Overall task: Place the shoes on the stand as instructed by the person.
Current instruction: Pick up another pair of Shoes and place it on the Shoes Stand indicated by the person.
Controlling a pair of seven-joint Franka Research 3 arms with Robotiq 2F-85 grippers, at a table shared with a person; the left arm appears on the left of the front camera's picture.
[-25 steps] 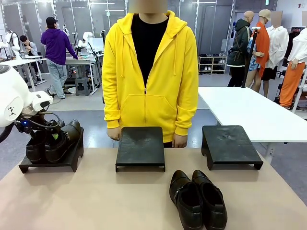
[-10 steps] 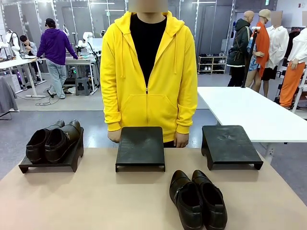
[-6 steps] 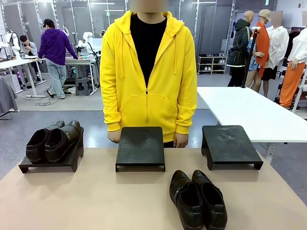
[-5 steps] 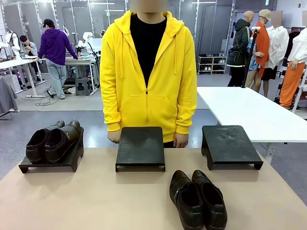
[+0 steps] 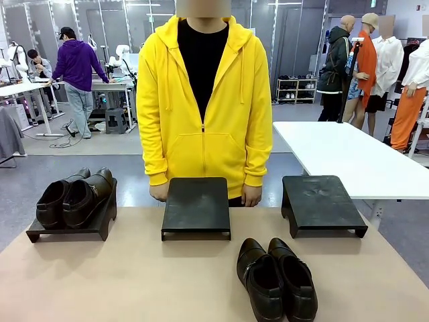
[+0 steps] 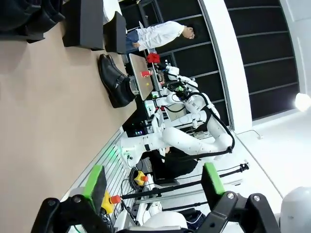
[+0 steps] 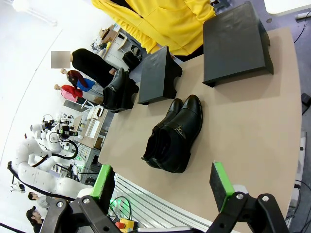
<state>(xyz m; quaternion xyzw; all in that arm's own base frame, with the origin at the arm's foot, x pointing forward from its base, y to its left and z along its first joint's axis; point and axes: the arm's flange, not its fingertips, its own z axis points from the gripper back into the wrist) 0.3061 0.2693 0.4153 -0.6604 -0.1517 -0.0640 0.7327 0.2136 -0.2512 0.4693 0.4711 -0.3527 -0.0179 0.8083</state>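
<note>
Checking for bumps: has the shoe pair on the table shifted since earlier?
No. The shoe pair lies at the same spot, off the front right corner of the middle stand.

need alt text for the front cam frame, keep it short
A person in a yellow hoodie stands at the far side of a tan table, behind the middle stand of three low black ones. One pair of black shoes sits on the left stand; the other pair lies on the table nearer the camera, toward the right stand.
</note>
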